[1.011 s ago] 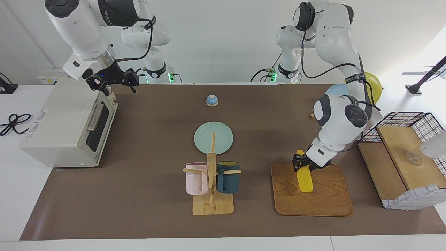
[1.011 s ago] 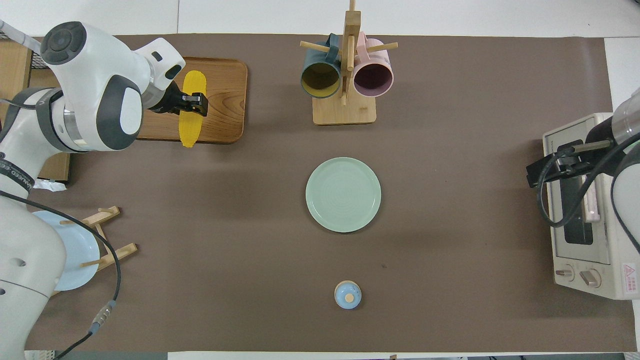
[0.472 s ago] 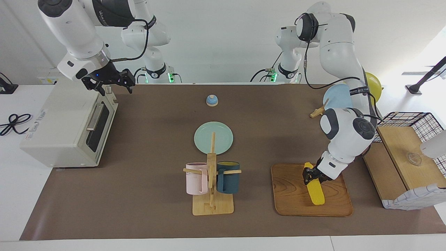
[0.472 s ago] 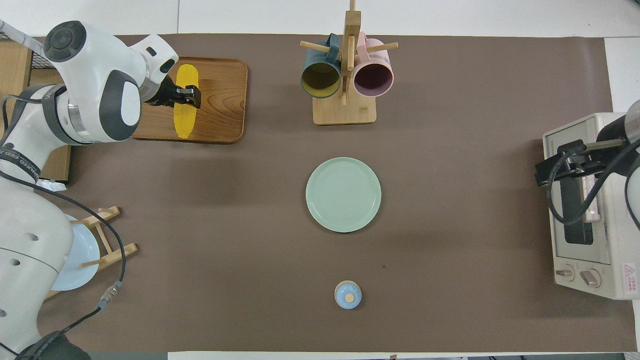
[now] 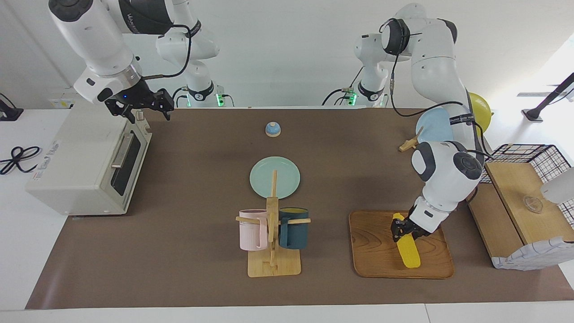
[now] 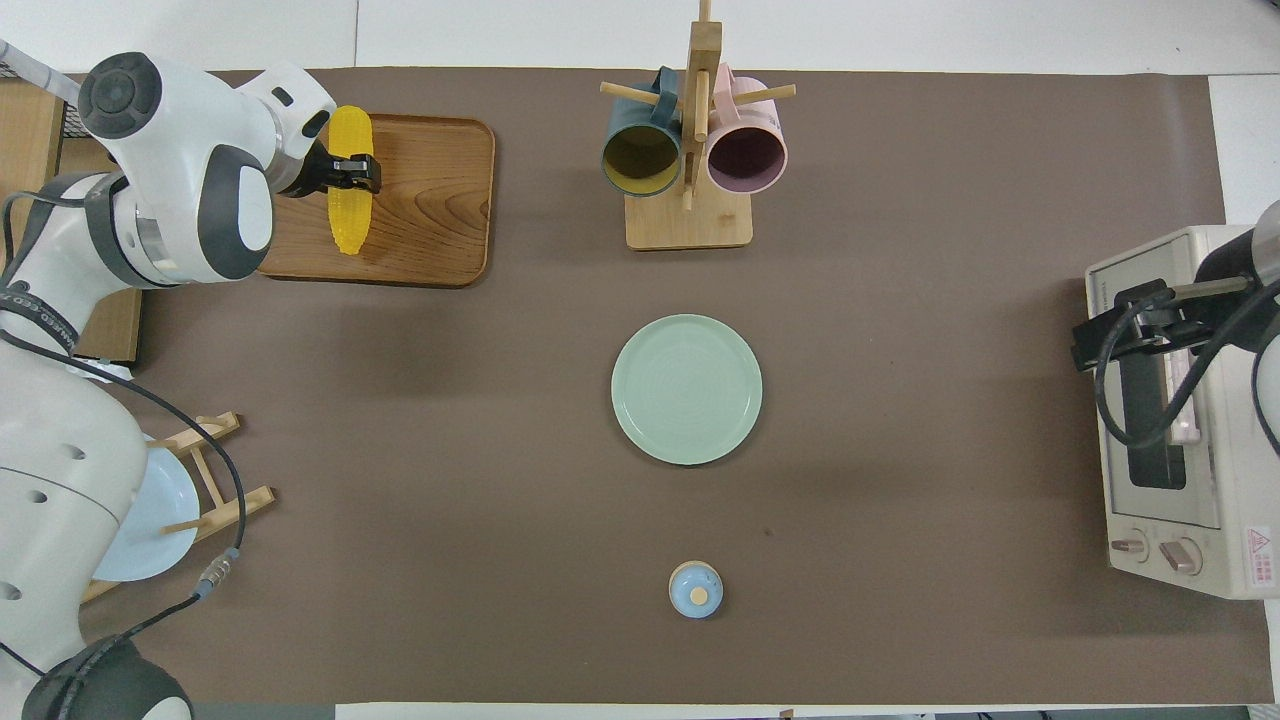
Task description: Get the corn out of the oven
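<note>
Corn [image 5: 406, 247]: on the wooden tray [image 5: 376, 251], tapered end at 12 o'clock in the facing view.
Left gripper [image 5: 400, 227]: clamped on the corn.
Right gripper [image 5: 142, 106]: jaws wide, above the oven [image 5: 85, 163], whose door is closed.

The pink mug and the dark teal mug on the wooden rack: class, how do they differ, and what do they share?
The pale pink mug hangs toward the right arm's end; the dark teal mug toward the left arm's. The teal one's inside is yellow, the pink one's dusky pink. Both hang on the wooden rack, similar in shape.
</note>
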`<control>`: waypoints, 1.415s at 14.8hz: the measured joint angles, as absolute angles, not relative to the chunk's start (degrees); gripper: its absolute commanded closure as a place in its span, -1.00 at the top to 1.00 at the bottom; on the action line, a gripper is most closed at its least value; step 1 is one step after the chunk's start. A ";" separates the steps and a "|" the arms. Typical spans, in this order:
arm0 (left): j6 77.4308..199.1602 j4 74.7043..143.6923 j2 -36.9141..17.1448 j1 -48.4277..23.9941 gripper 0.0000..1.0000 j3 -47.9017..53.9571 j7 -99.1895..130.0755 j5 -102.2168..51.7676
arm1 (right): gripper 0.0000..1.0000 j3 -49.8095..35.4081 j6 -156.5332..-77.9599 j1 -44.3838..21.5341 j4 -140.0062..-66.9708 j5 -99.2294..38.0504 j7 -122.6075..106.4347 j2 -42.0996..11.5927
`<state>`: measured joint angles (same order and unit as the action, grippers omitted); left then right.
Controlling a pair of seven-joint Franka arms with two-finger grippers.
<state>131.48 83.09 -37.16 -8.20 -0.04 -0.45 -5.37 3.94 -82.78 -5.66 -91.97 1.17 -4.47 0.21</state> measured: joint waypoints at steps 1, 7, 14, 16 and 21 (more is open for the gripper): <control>131.79 83.14 -37.34 -8.20 1.00 -0.04 -0.45 -4.85 | 1.00 3.94 -82.85 -5.66 -91.95 1.17 -4.47 0.23; 131.57 82.71 -37.23 -8.07 1.00 -0.10 -0.33 -4.50 | 1.00 3.92 -82.91 -5.73 -91.94 1.17 -4.47 0.25; 110.57 81.27 -23.20 -5.53 1.00 -0.90 1.72 -4.50 | 1.00 3.92 -82.92 -5.72 -91.94 1.17 -4.47 0.25; 102.71 81.27 -18.12 -5.53 1.00 -1.07 2.26 -4.44 | 1.00 3.92 -82.92 -5.73 -91.94 1.17 -4.47 0.25; 84.94 81.37 -7.36 -5.06 1.00 -1.28 2.95 -2.88 | 1.00 3.92 -82.92 -5.73 -91.94 1.17 -4.47 0.25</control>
<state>84.94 81.37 -7.36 -5.06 -1.28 2.95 -2.88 3.92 -82.92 -5.73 -91.94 1.17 -4.47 0.25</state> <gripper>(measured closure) 0.000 0.000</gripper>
